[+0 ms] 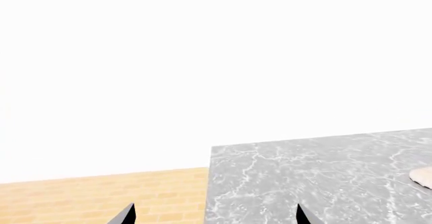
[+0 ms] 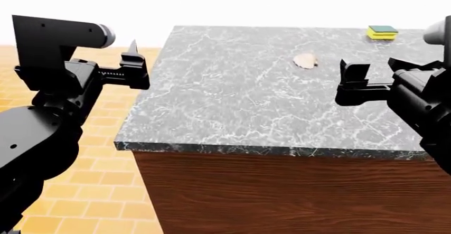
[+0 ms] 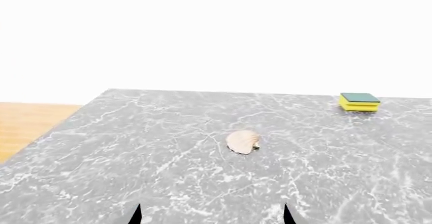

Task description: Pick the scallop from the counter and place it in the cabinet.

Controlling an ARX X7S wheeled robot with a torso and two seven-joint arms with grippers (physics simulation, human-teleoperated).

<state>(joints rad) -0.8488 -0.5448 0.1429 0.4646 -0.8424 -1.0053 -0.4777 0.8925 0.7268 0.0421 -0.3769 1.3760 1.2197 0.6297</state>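
The scallop (image 2: pixel 305 61), a small cream ribbed shell, lies flat on the counter (image 2: pixel 233 96), toward the far middle of its grey marble top. My right gripper (image 2: pixel 351 83) hovers over the counter's right side, nearer to me than the shell and a little right of it, open and empty. In the right wrist view the scallop (image 3: pixel 242 142) lies ahead of the open right gripper (image 3: pixel 211 215). My left gripper (image 2: pixel 135 67) hangs open beside the counter's left edge. The left wrist view catches only the scallop's edge (image 1: pixel 424 177), far off to the side of the left gripper (image 1: pixel 214 216). The cabinet is in view.
A yellow-and-green sponge (image 2: pixel 382 31) sits at the counter's far right corner, also visible as the sponge (image 3: pixel 359 101) beyond the shell. Tan tiled floor (image 2: pixel 105 139) lies left of the counter. The dark wood counter side (image 2: pixel 282 192) faces me.
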